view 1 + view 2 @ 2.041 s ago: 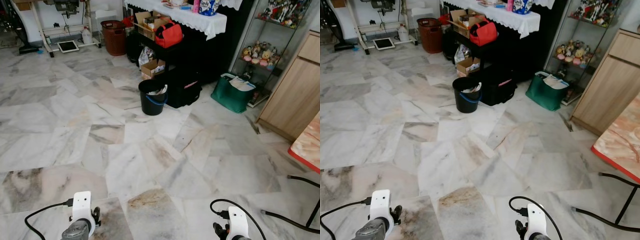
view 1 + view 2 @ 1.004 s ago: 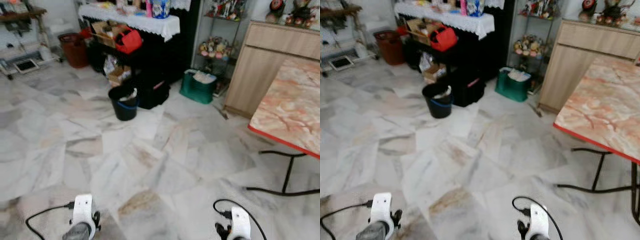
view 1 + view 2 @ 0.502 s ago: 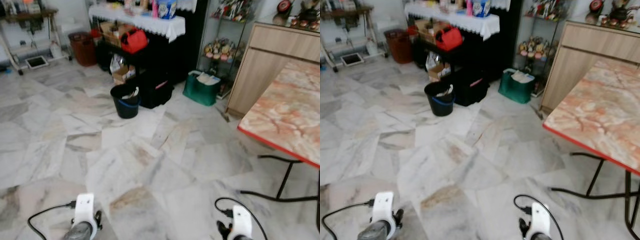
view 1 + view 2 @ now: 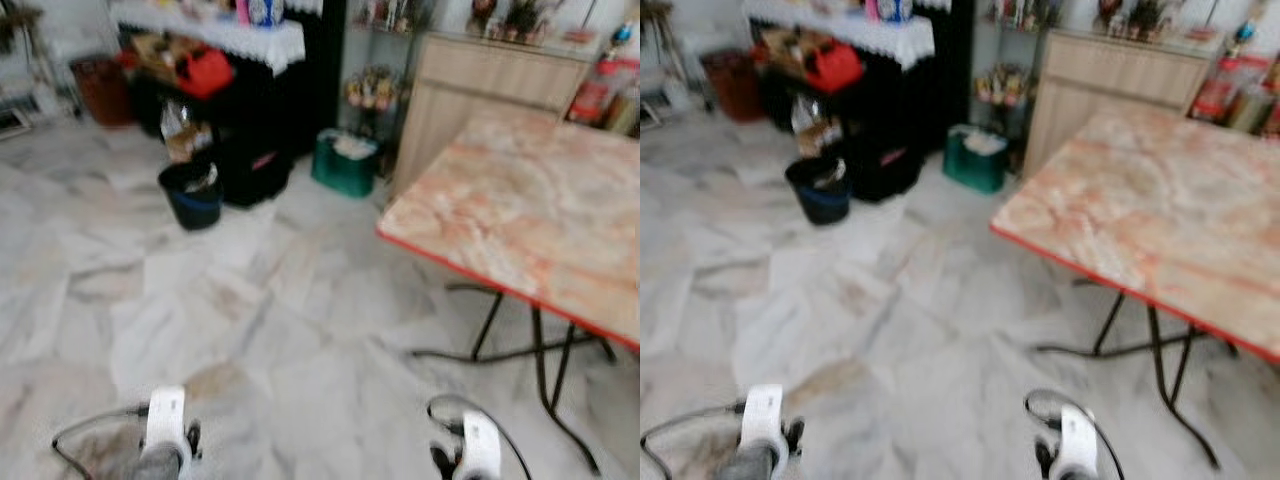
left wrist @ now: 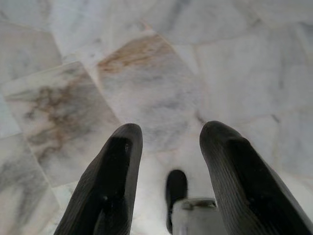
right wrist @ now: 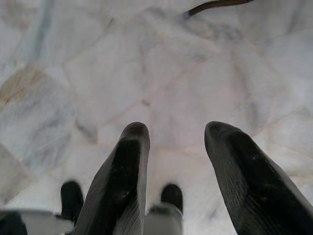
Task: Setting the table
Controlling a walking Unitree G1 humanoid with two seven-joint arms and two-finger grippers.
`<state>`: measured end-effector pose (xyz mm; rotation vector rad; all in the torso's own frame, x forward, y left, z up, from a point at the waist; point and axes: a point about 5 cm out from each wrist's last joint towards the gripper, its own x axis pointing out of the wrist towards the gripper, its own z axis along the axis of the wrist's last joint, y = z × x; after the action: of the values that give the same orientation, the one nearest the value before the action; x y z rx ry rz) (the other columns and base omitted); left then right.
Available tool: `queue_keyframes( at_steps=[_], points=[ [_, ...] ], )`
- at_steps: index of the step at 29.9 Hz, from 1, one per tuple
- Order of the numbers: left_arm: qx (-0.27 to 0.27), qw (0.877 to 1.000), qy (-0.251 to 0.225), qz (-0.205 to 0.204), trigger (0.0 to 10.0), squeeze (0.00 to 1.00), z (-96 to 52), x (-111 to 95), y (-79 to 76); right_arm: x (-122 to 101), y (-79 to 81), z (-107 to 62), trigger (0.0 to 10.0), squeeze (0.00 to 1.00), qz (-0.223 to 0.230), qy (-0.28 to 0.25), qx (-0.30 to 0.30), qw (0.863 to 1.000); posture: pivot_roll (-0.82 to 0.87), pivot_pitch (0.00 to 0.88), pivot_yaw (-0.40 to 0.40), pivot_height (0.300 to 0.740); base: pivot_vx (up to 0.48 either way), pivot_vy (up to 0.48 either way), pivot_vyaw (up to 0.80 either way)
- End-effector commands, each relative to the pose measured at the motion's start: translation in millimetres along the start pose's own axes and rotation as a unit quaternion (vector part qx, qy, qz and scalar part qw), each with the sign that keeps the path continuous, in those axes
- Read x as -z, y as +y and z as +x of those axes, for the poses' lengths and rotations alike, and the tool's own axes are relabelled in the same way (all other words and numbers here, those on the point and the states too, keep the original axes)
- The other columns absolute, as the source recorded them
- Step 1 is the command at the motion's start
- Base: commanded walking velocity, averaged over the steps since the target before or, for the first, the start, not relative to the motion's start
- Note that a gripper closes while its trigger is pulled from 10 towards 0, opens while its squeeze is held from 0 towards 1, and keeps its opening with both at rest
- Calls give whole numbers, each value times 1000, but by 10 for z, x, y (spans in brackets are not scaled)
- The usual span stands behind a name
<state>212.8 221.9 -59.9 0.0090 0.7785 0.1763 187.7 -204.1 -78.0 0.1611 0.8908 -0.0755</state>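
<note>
Left tool [image 5: 168, 147] and right tool [image 6: 173, 147] hanging low, fingers spread and empty, pointing at marble floor [image 4: 250, 330], red-edged desk [image 4: 520, 220] ahead right, one corner nearest.

Head stereo pair: mounted high, angled forward and down across the marble floor [image 4: 250, 330] toward the red-edged table [image 4: 1160, 220] at right and a wooden cabinet [image 4: 480, 90] beyond; both frames blurred, near-identical coverage. Wrist cameras: each faces straight down along its own black fingers [image 5: 110, 181] [image 6: 122, 176], well above the floor tiles.
</note>
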Motion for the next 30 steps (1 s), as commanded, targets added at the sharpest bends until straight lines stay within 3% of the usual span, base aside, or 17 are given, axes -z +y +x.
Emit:
queue_keyframes(
  at_steps=[1, 6, 30],
  points=[
    [9, 1000, 4, 1, 10000, 0, -3, 31, -74, 48, -85, -26, 10000, 0, 5, 7, 12, 1000, 134, 0, -35, 740, 0, -300, -675],
    [9, 1000, 5, -1, 10000, 0, -4, 37, -78, 48, -94, -28, 10000, 0, -2, 8, 12, 1000, 134, 0, -39, 740, 0, -301, -630],
    [16, 1000, 10, -3, 10000, 0, -7, 58, -127, 42, -130, -37, 10000, 0, -6, 3, 18, 1000, 114, 0, -44, 740, 0, -300, 0]
  ],
)
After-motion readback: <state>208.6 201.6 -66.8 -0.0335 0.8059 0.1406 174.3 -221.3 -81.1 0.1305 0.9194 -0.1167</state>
